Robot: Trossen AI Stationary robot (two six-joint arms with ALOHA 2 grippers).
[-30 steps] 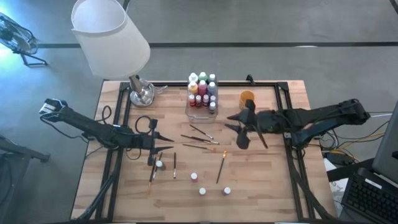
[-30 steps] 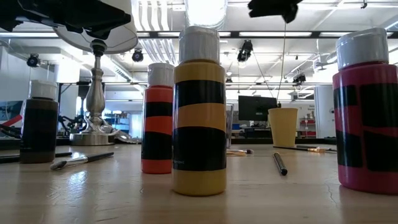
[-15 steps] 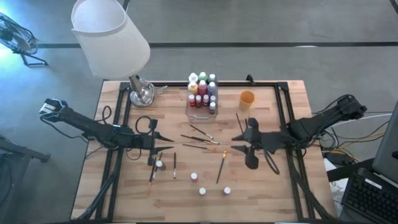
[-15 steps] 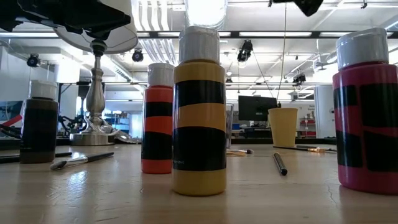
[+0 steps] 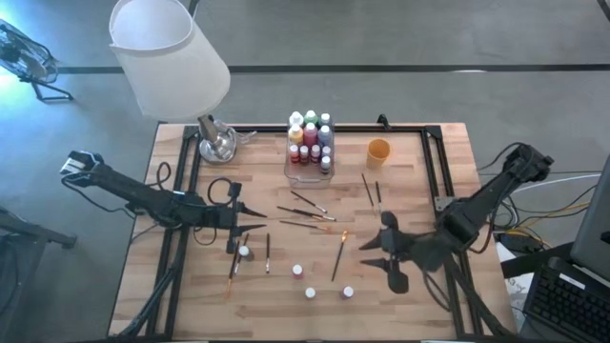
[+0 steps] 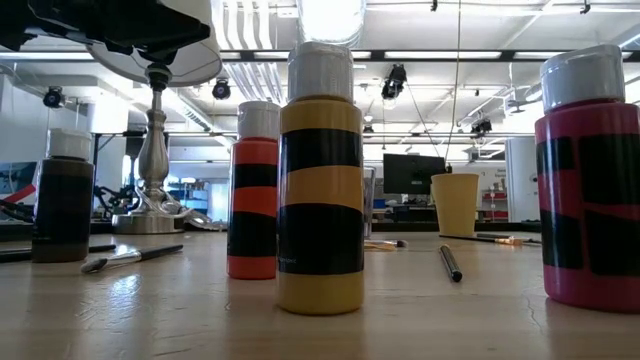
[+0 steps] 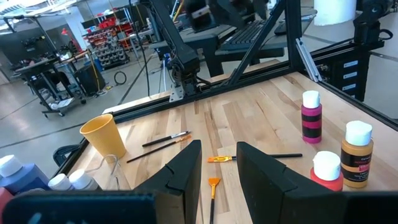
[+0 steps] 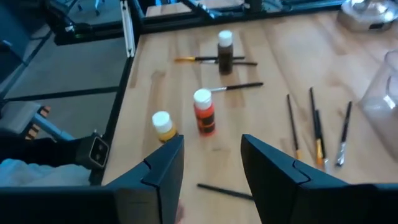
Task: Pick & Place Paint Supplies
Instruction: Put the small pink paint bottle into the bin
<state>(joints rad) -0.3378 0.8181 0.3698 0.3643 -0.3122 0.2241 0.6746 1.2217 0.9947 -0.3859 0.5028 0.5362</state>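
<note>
The clear plastic box (image 5: pixel 310 157) is holding upright white-capped paint bottles (image 5: pixel 309 133), likely already sorted. The right gripper (image 5: pixel 383 255) is hovering spread and empty near a thin dark-handled paintbrush (image 5: pixel 337 257) lying lengthwise toward the box. The left gripper (image 5: pixel 250 219) is waiting, spread, over more brushes.

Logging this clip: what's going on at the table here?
Paint supplies are being sorted. The right gripper hangs empty, fingers apart, over the table's front right, near the loose bottles and brushes. The left gripper waits open at left. Several bottles already stand in the clear box beside the orange cup.
</note>
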